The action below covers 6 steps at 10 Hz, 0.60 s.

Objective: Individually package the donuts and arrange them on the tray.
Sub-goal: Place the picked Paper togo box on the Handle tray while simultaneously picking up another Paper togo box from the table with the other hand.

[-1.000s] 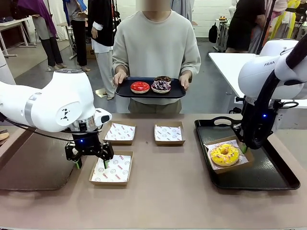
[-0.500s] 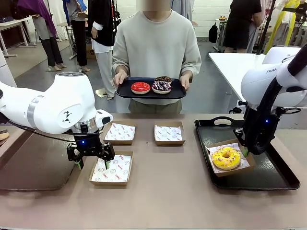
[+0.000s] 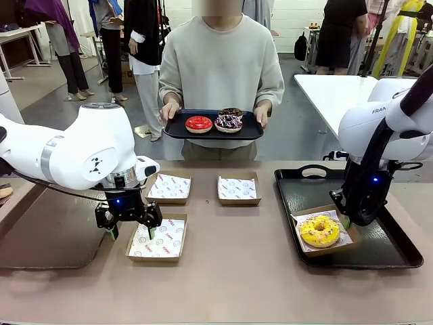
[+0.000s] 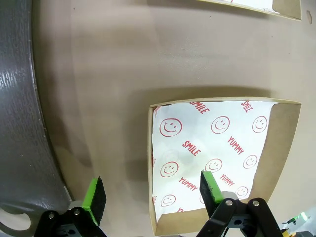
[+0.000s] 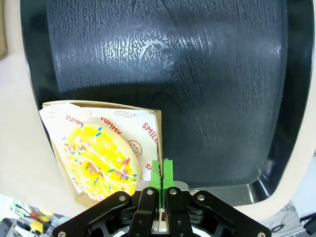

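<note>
Boxed yellow sprinkled donut (image 3: 319, 230) now sits nearer the robot's edge of the black tray (image 3: 379, 247) than 1.0 s ago; left arm and person barely shifted

Right fingers (image 5: 168, 173): pinched together on the wall of the donut's cardboard box (image 3: 300, 220)

Left fingers (image 4: 211, 185): spread wide astride the wall of an empty lined box (image 3: 157, 238), holding nothing

Second empty box (image 3: 169, 187) and third empty box (image 3: 238, 189) wait farther back on the surface (image 3: 230, 284)

Red donut (image 3: 198, 123), purple-white iced donut (image 3: 227, 122) and chocolate donut (image 3: 231, 111) lie unboxed on the serving tray (image 3: 177, 128) in the person's hands

Judgement: one of four packaged and on the tray, its release pending; three left to box and arrange
</note>
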Tool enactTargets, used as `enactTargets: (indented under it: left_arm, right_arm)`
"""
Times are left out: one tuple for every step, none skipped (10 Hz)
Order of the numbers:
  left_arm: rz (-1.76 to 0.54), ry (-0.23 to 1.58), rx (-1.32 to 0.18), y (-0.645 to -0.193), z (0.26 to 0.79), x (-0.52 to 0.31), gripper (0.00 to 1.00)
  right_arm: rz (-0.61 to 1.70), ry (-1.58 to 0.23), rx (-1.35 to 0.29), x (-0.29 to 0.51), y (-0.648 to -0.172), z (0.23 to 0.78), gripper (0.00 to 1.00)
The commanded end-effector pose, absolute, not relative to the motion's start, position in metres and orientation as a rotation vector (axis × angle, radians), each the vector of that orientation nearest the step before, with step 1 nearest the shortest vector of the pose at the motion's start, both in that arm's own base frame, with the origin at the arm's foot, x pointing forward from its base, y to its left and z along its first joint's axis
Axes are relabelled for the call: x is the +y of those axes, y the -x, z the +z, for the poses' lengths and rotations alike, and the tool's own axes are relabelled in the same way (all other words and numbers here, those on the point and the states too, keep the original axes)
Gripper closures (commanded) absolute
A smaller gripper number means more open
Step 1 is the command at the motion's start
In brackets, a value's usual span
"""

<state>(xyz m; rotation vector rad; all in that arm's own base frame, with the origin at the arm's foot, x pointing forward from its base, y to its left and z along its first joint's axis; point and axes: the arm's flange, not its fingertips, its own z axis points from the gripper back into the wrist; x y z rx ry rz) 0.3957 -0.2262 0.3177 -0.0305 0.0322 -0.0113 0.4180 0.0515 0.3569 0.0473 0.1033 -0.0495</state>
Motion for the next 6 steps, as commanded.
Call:
enactTargets:
  left_arm:
    - [-0.029, 0.017, 0.013, -0.3999, 0.3150, -0.2300, 0.00]
    - [-0.031, 0.015, 0.013, -0.3998, 0.3148, -0.2300, 0.00]
    - [-0.032, 0.015, 0.011, -0.3999, 0.3148, -0.2301, 0.00]
    - [-0.029, 0.017, 0.011, -0.4004, 0.3149, -0.2301, 0.00]
    - [-0.025, 0.021, 0.014, -0.4007, 0.3145, -0.2302, 0.00]
    - [-0.018, 0.025, 0.019, -0.4009, 0.3150, -0.2302, 0.60]
  right_arm:
    - [-0.047, -0.066, 0.092, 0.0475, -0.4188, 0.3500, 0.99]
    - [-0.049, -0.066, 0.093, 0.0474, -0.4189, 0.3497, 0.99]
    - [-0.049, -0.065, 0.093, 0.0475, -0.4188, 0.3497, 0.99]
    - [-0.048, -0.065, 0.093, 0.0480, -0.4192, 0.3498, 0.99]
    - [-0.047, -0.066, 0.092, 0.0482, -0.4196, 0.3495, 0.99]
    - [-0.048, -0.067, 0.099, 0.0483, -0.4198, 0.3497, 0.61]
